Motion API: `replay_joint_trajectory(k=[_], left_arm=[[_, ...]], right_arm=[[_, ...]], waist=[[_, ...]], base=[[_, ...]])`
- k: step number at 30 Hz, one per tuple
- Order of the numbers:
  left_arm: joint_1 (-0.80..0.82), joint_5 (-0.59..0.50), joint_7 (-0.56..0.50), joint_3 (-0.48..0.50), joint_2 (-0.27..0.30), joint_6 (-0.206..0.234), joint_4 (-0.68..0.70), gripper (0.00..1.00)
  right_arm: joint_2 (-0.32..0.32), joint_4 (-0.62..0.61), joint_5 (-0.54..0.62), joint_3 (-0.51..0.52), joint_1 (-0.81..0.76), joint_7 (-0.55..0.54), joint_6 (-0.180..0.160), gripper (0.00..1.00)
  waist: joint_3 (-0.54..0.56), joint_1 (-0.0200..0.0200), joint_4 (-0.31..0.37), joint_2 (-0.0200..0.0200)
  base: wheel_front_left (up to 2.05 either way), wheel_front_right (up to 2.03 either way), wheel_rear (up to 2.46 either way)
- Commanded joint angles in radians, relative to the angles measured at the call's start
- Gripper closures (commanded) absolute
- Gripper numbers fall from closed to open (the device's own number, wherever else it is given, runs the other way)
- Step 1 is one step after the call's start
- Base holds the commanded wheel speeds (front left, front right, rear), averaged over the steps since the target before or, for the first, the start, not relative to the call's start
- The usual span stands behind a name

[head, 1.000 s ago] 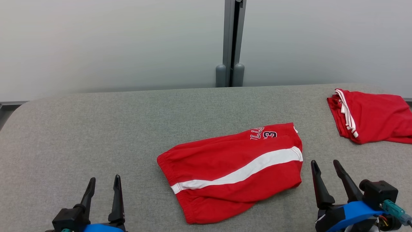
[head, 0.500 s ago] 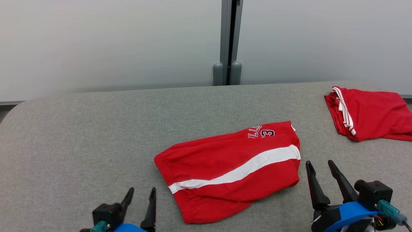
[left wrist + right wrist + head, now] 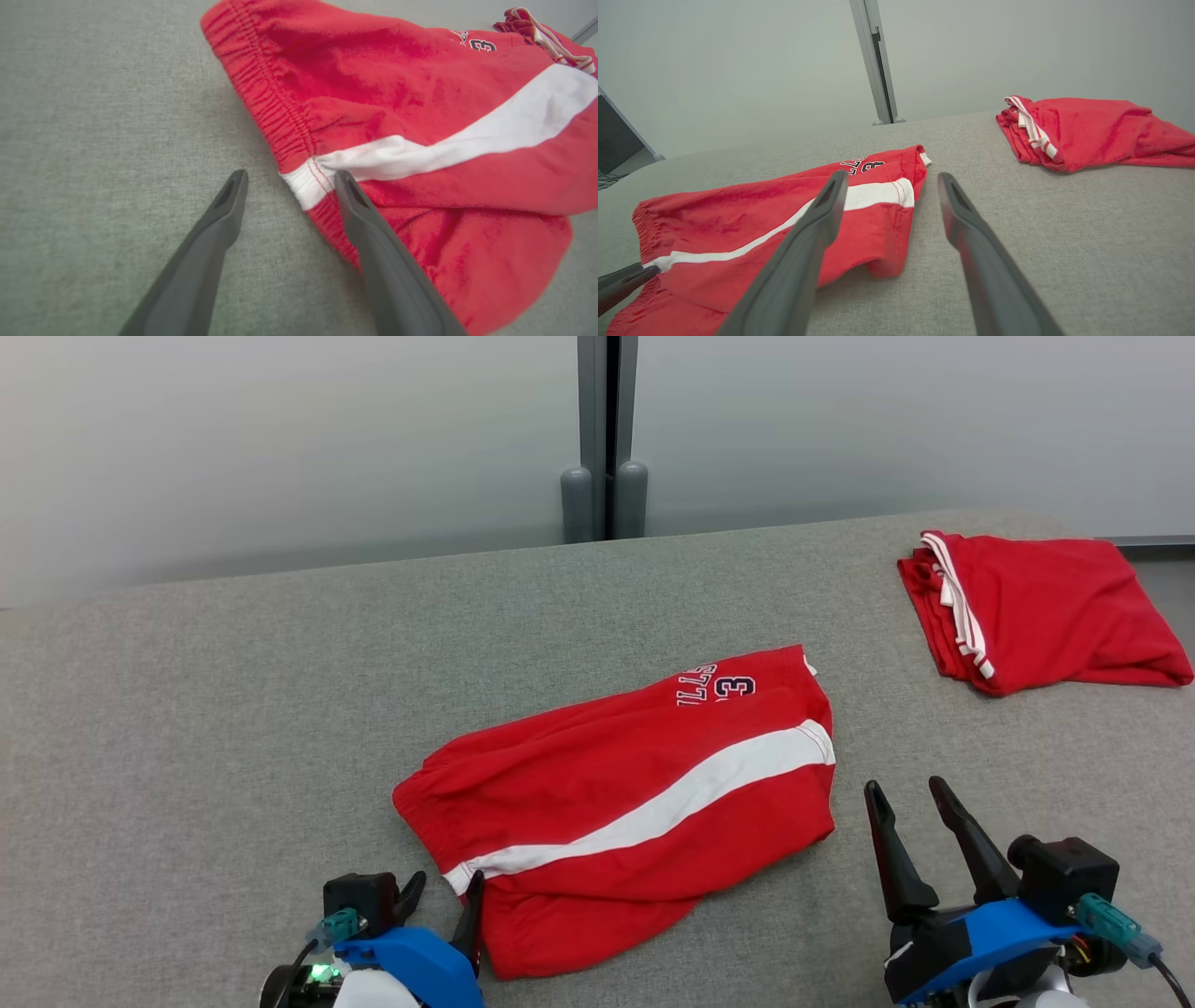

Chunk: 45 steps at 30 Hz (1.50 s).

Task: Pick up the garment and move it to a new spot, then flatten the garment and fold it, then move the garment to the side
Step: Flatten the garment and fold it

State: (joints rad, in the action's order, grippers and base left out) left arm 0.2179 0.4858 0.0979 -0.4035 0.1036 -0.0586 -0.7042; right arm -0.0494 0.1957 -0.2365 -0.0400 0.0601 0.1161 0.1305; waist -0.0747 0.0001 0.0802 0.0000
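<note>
The red shorts lie loosely folded in the middle of the grey table, closer to its near edge, and no gripper holds them. The left gripper stands wide at the waistband, one finger over the white stripe's end and the other over bare table. Closing here could catch only the top layer, or slide off the elastic, leaving the shorts to unfold unevenly when lifted. The right gripper, also wide, hovers just beside the leg hem. A careless carry could disturb the other folded garment near the far right corner.
</note>
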Motion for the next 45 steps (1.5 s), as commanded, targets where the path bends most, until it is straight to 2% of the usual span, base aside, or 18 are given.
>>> replay_joint_trajectory(k=[1,4,9,10,11,12,13,20,22,30,36,40,45], left_arm=[[0.023,0.007,-0.002,0.000,0.000,0.000,-0.019,0.00],[0.046,0.006,0.007,-0.003,-0.003,0.000,-0.065,0.00],[0.076,0.001,0.019,-0.026,-0.007,-0.026,-0.119,0.02],[0.081,0.000,0.016,-0.034,-0.009,-0.031,-0.129,0.15],[0.086,-0.001,0.011,-0.045,-0.012,-0.038,-0.139,0.54],[0.091,-0.001,0.009,-0.053,-0.015,-0.042,-0.148,0.73],[0.095,0.000,0.010,-0.057,-0.016,-0.046,-0.157,1.00],[0.114,0.013,0.067,-0.053,-0.014,-0.049,-0.196,1.00],[0.121,0.015,0.082,-0.051,-0.013,-0.048,-0.198,1.00],[0.149,0.007,0.123,-0.052,0.002,-0.038,-0.186,1.00],[0.169,0.011,0.130,-0.052,0.014,-0.042,-0.193,1.00],[0.178,0.014,0.132,-0.049,0.020,-0.042,-0.197,1.00],[0.179,0.023,0.134,-0.047,0.027,-0.038,-0.198,1.00]], right_arm=[[-0.002,0.002,-0.006,0.003,0.013,0.007,0.000,0.00],[-0.002,0.006,-0.005,0.008,0.016,0.012,0.000,0.00],[-0.002,0.010,-0.006,0.009,0.021,0.016,0.000,0.00],[-0.002,0.010,-0.007,0.009,0.022,0.017,0.000,0.00],[-0.002,0.011,-0.007,0.008,0.023,0.017,0.000,0.00],[-0.002,0.012,-0.006,0.008,0.024,0.018,0.000,0.00],[-0.002,0.012,-0.006,0.008,0.025,0.018,0.000,0.00],[-0.002,0.008,0.003,0.018,0.038,0.001,0.000,0.00],[-0.002,0.012,0.000,0.019,0.061,-0.034,0.000,0.00],[-0.003,0.109,-0.028,0.068,0.224,-0.372,0.000,0.00],[-0.002,0.190,-0.042,0.059,0.302,-0.513,0.000,0.00],[-0.002,0.224,-0.056,0.039,0.322,-0.552,0.000,0.00],[-0.002,0.249,-0.079,-0.007,0.348,-0.552,0.000,0.00]], waist=[[-0.004,-0.0001,0.003,0.0000],[-0.012,-0.0001,0.008,0.0000],[-0.021,-0.0001,0.011,0.0000],[-0.021,-0.0001,0.011,0.0000],[-0.022,-0.0001,0.011,0.0000],[-0.023,-0.0001,0.011,0.0000],[-0.023,-0.0001,0.011,0.0000],[-0.025,-0.0001,0.002,0.0000],[-0.030,-0.0001,-0.001,0.0000],[-0.058,-0.0001,-0.027,0.0000],[-0.079,-0.0001,-0.050,0.0000],[-0.090,-0.0001,-0.050,0.0000],[-0.099,-0.0001,-0.040,0.0000]], base=[[0.00,0.00,0.00],[0.00,0.00,0.00],[0.00,0.00,0.00],[0.00,0.00,0.00],[0.00,0.00,0.00],[0.00,0.00,0.00],[0.00,0.00,0.00],[0.00,0.00,0.00],[0.00,0.00,0.00],[0.00,0.00,0.00],[0.00,0.00,0.00],[0.00,0.00,0.00],[0.00,0.00,0.00]])
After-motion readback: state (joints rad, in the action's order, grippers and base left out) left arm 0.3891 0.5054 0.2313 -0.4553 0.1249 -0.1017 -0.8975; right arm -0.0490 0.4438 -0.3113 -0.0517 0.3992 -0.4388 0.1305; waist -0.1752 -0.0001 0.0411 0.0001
